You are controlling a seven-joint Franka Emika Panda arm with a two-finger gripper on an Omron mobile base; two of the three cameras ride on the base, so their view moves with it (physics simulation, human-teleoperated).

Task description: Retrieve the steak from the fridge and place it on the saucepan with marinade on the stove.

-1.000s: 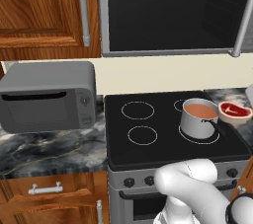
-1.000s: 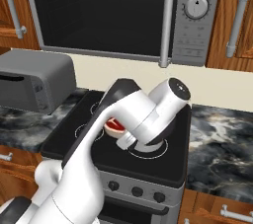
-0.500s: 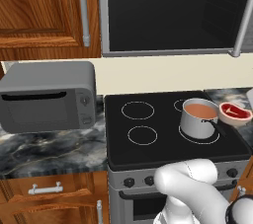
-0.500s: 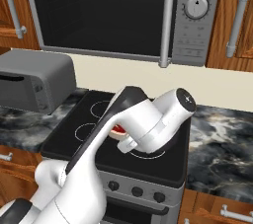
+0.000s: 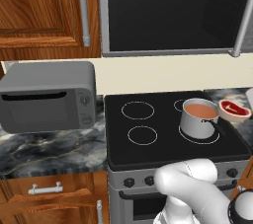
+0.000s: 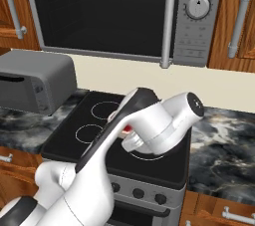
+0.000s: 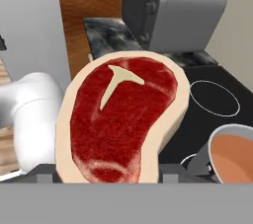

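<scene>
One steak (image 7: 121,119) gripped in the jaws, one saucepan (image 5: 198,118) of marinade (image 5: 200,111) on the stove's (image 5: 163,144) front right ring.

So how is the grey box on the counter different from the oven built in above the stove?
The toaster oven is small, matte grey, and sits on the marble counter; the microwave is wider, silver, and mounted among the cabinets. The microwave has a tall vertical bar handle and a dial panel; the toaster oven shows two small controls. Both have dark windows and closed doors.

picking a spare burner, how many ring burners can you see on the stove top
4 on the stove: back left, front left, back right partly hidden by the saucepan, front right under it.
</scene>
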